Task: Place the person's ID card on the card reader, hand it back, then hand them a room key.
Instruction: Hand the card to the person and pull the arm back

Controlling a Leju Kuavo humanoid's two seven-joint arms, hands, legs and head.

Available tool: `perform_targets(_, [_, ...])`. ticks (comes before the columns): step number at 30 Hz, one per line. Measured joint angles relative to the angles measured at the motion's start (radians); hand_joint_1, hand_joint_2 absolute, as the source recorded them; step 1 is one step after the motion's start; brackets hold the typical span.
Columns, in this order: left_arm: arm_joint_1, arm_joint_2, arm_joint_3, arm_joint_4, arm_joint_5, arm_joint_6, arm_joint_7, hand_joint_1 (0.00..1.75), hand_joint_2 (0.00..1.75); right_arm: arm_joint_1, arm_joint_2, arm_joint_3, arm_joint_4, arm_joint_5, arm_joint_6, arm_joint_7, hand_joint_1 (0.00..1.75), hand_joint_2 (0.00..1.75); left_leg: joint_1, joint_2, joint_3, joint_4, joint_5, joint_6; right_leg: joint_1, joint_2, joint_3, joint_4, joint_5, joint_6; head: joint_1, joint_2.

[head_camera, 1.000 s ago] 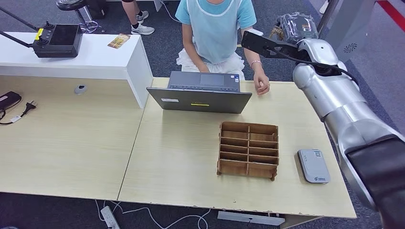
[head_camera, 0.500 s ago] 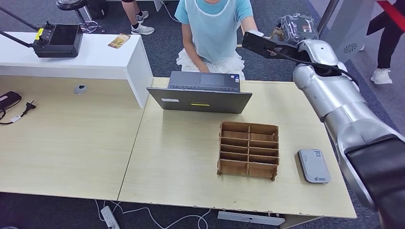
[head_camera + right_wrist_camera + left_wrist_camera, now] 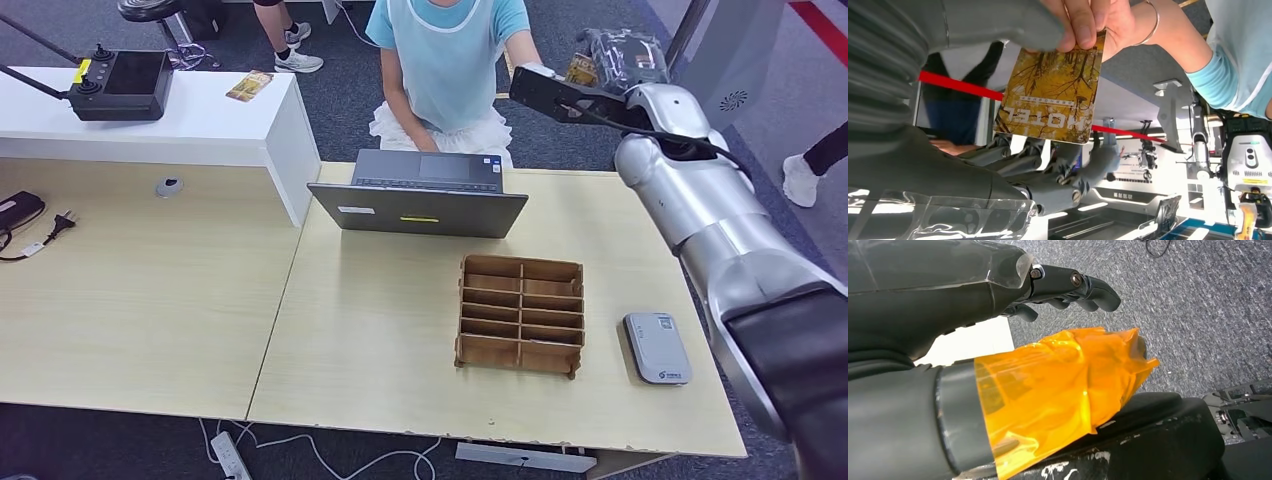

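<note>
My right arm is raised past the table's far edge toward the seated person [image 3: 450, 60]. In the right wrist view my right hand [image 3: 998, 150] is open around a golden room key card [image 3: 1053, 92] printed HOTEL, between its thumb and its fingers. The person's hand [image 3: 1088, 22] pinches the card's far edge. In the head view the card [image 3: 580, 68] shows just beyond my right hand [image 3: 545, 88]. The grey card reader [image 3: 657, 347] lies flat on the table at the right. My left hand [image 3: 1068, 287] hangs over carpet, its fingers loosely extended with nothing in them.
A wooden compartment box [image 3: 521, 314] stands left of the reader. An open laptop [image 3: 420, 195] sits in front of the person. A white counter [image 3: 200, 130] with a black controller [image 3: 120, 85] stands at the far left. Another person's foot [image 3: 800, 175] is at the right.
The person's hand has lifted from the table beside the laptop and taken hold of the key card at my right hand. A bystander on the right is walking past.
</note>
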Motion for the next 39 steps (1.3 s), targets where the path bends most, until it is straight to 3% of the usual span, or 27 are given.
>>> perform_targets(9, [0.0,0.0,0.0,0.0,0.003,0.0,0.0,0.0,0.0,0.001,0.0,-0.033,0.008,-0.003,-0.021,0.002,0.0,1.75,0.0,0.0,0.0,0.0,0.0,0.0,0.0,0.0,0.0,0.0,0.0,0.0,0.0,0.0])
perform_targets(16, [0.004,0.0,0.0,0.0,0.01,0.004,-0.002,0.0,0.0,0.036,0.0,-0.143,-0.059,-0.127,-0.107,-0.026,0.0,1.75,0.0,0.0,0.0,0.0,0.0,0.0,0.0,0.0,0.0,0.0,0.0,0.0,0.0,0.0])
perform_targets(20, [0.008,0.0,0.0,0.0,0.015,0.009,-0.003,0.0,0.0,0.101,0.0,-0.252,-0.176,-0.294,-0.128,-0.078,0.0,1.75,0.0,0.0,0.0,0.0,0.0,0.0,0.0,0.0,0.0,0.0,0.0,0.0,0.0,0.0])
perform_targets(29, [0.013,0.015,0.0,0.0,0.02,-0.032,-0.03,0.0,0.0,0.259,0.0,-0.474,-0.457,-0.673,-0.082,-0.13,0.0,1.75,0.0,0.0,0.0,0.0,0.0,0.0,0.0,-0.001,0.0,0.0,0.0,0.0,0.0,0.0])
perform_targets(39, [0.014,0.025,0.004,0.0,0.042,-0.027,-0.03,0.0,0.0,0.422,-0.045,-0.565,-0.663,-1.022,0.026,-0.146,0.0,1.75,0.0,-0.001,0.0,0.0,0.0,0.0,0.0,-0.001,0.0,0.0,0.0,0.0,0.0,0.0])
